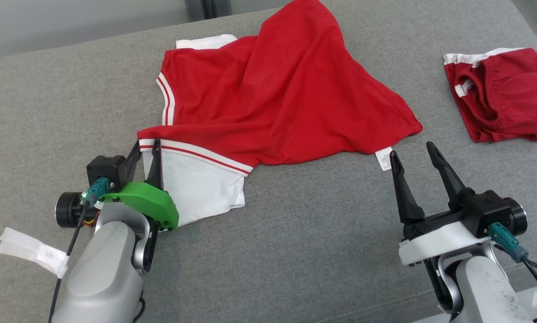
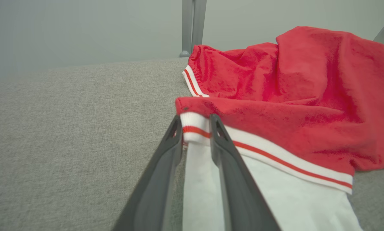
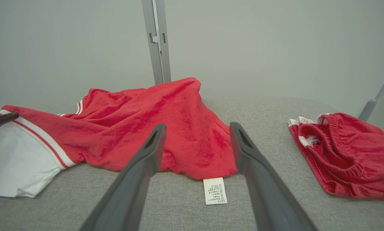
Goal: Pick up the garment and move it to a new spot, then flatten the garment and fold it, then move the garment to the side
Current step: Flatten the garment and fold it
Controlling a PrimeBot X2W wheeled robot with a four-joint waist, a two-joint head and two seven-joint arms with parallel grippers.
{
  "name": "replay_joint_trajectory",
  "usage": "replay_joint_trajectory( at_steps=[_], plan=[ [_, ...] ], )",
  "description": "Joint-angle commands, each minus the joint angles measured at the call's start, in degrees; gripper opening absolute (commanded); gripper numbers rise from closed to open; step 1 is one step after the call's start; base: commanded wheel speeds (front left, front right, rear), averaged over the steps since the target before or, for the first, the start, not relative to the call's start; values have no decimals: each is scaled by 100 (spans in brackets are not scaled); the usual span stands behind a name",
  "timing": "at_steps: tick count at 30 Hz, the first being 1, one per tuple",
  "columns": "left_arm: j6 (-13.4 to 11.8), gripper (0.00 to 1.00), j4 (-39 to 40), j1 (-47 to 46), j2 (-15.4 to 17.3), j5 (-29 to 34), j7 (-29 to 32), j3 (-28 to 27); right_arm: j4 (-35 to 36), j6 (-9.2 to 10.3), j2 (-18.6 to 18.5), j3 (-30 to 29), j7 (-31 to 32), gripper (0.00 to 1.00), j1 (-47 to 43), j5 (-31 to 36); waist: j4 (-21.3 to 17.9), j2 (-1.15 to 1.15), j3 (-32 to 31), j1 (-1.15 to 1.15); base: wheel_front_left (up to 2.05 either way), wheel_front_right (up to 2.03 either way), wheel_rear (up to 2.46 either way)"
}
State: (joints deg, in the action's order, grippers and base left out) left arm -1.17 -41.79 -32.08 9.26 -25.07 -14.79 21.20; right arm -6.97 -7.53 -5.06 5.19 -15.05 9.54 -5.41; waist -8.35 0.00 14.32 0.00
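The garment – a red top with white sleeves and red-and-white striped bands – lies rumpled in the middle of the grey tabletop, its body bunched into a ridge and one white sleeve spread flat toward the robot. The left claw sits at the sleeve's outer corner. In the left wrist view its two fingers are opening at the striped band, with the cloth lying loose between them. A white care label sticks out from the red hem at the near right. Just beside it is the right claw, its fingers spread wide with nothing between them. Well apart on the tabletop's right side lies a second red garment, crumpled – white trim showing at its edge.
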Motion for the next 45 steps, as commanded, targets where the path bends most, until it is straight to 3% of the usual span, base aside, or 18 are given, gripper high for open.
replay_joint_trajectory(
  at_steps=[1,12,23,32,45],
  plan=[
    [2,100,58,-15,-11,26,-45,-61,-38,9,18,-49,-16,100,-111,-22,26,0,-40,0,0,0,0],
    [49,100,1426,1226,-235,334,-37,-743,-318,9,178,-546,-17,100,-218,-53,228,0,-540,0,0,0,0],
    [85,100,2617,2730,-562,468,-34,-1199,-733,9,203,-523,-17,100,-199,-37,519,0,-1062,0,0,0,0],
    [31,100,2937,3246,-622,501,-34,-1267,-872,9,206,-185,-17,100,-249,-361,593,0,-1290,0,0,0,0],
    [-54,100,2994,3320,-635,472,-34,-1217,-915,9,213,-168,-17,100,-271,-368,589,0,-1324,0,0,0,0]
  ],
)
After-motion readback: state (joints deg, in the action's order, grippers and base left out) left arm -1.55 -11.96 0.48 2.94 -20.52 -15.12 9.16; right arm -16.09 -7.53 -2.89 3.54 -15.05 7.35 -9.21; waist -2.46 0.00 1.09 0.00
